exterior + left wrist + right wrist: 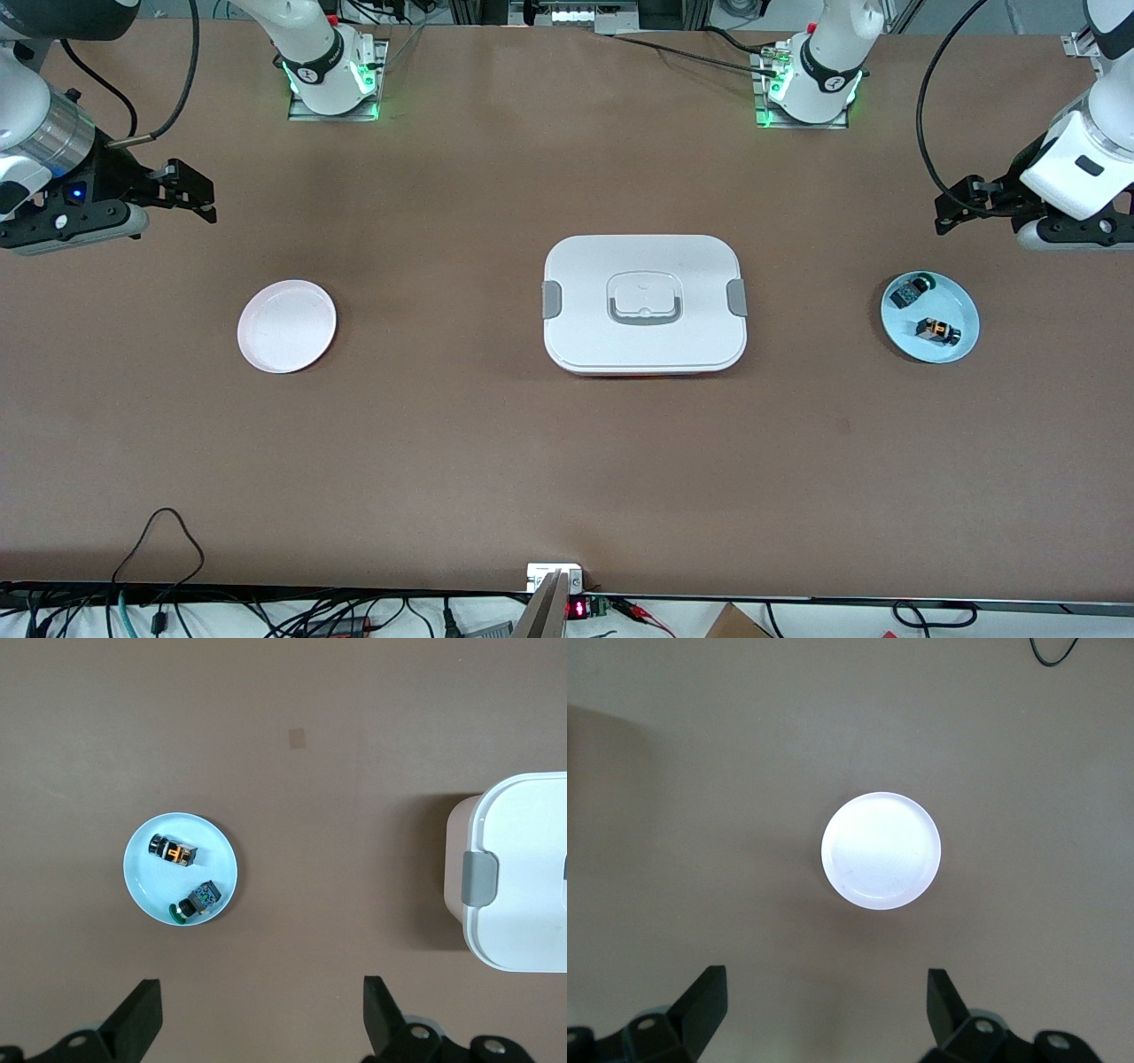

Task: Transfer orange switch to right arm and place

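The orange switch (937, 330) lies in a light blue plate (959, 306) toward the left arm's end of the table, beside a small black part with a green-blue top (910, 291). In the left wrist view the switch (174, 850) and that part (199, 900) lie side by side in the plate (142, 881). My left gripper (952, 208) is open and empty, up over bare table beside the blue plate; its fingers stand wide apart in the left wrist view (263, 1014). My right gripper (202, 197) is open and empty, over bare table beside the pale pink plate (286, 325).
A white lidded box (645, 304) with grey clips stands at the table's middle; its end shows in the left wrist view (523, 868). The pale pink plate, with nothing in it, shows in the right wrist view (881, 850), ahead of the right gripper (828, 1005).
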